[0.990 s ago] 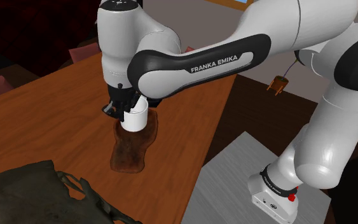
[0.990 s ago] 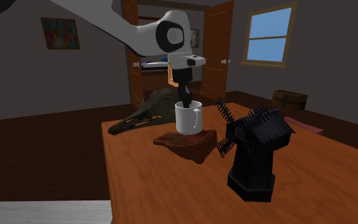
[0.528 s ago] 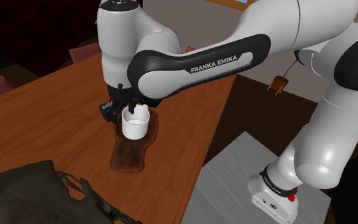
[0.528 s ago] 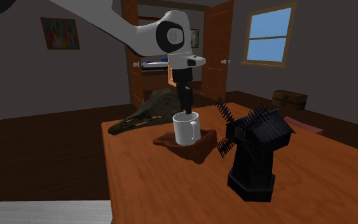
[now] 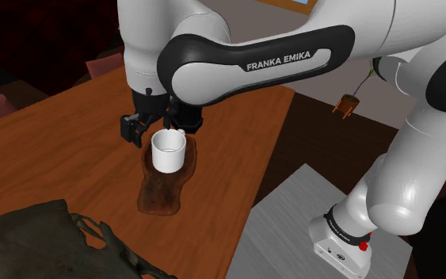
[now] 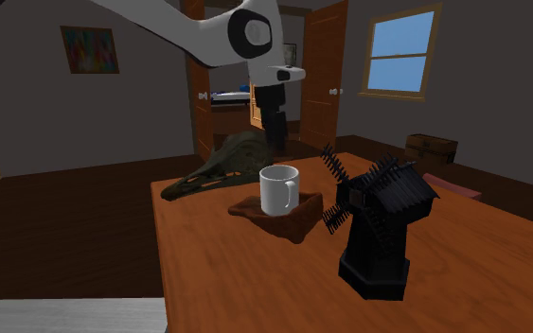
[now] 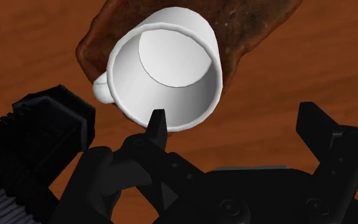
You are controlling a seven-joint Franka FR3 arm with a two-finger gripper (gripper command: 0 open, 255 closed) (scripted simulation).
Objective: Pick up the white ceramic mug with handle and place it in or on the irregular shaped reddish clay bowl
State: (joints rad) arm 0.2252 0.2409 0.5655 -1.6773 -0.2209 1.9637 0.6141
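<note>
Currently my tool (image 6: 275, 142) hangs just over the white mug (image 6: 278, 189), and its two black fingers stand wide apart with nothing clasped between them. From the second exterior view I see a small gap between the fingertips and the rim of the mug, so they do not touch. The mug stands upright, with its mouth up, on the reddish-brown bowl (image 6: 283, 219), which is a flat and irregular piece lying on the brown wooden bench (image 6: 255, 284). The handle of the mug points to the second exterior view's right, toward a black model windmill (image 6: 378, 222) that stands on the bench near the bowl. In the wrist view I look down into the mug (image 7: 165, 70), whose inside is plain white. One finger of my tool (image 7: 234, 114) crosses its rim in the picture and the other finger is out over the bare bench (image 7: 31, 38). The bowl (image 7: 254, 25) shows around the mug. In the shoulder view the mug (image 5: 168, 150) sits on the end of the bowl (image 5: 162, 190) that lies under my tool (image 5: 156, 127), and a dark heap (image 5: 47, 238) is at the lower left corner.
</note>
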